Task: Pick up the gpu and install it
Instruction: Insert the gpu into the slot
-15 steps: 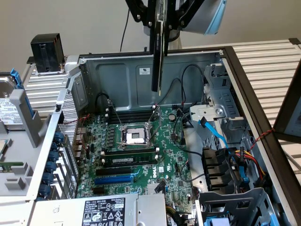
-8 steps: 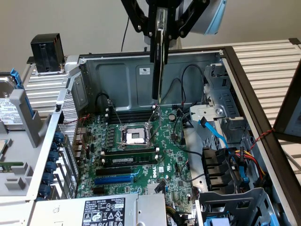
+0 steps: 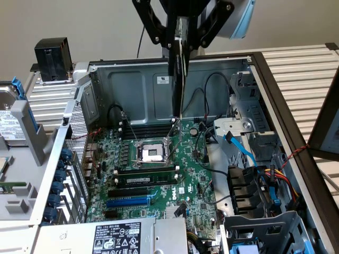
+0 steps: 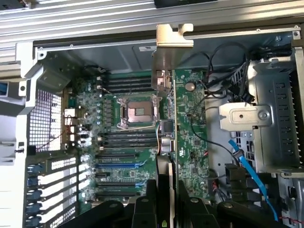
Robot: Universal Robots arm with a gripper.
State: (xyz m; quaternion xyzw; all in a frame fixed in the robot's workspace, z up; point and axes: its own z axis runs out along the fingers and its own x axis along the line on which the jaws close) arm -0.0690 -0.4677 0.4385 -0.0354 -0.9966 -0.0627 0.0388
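My gripper [image 3: 180,45] hangs above the open computer case and is shut on the gpu [image 3: 176,84]. The gpu is a thin dark card seen edge-on, hanging upright with its lower end just above the green motherboard [image 3: 159,164], near the CPU socket [image 3: 150,153]. In the wrist view the gpu [image 4: 171,118] runs away from my gripper [image 4: 166,194] as a narrow edge that ends in its silver bracket [image 4: 173,52]. The card is clear of the board and rests in no slot. The expansion slots [image 3: 128,201], one blue, lie nearer the front of the case.
A memory stick [image 3: 145,180] sits in a slot below the socket. A black boxy block [image 3: 52,58] stands beyond the case's far left corner, with a hard drive [image 3: 10,121] at the exterior view's left. Drive cages and blue cables [image 3: 241,151] crowd the right; the power supply [image 3: 116,238] lies in front.
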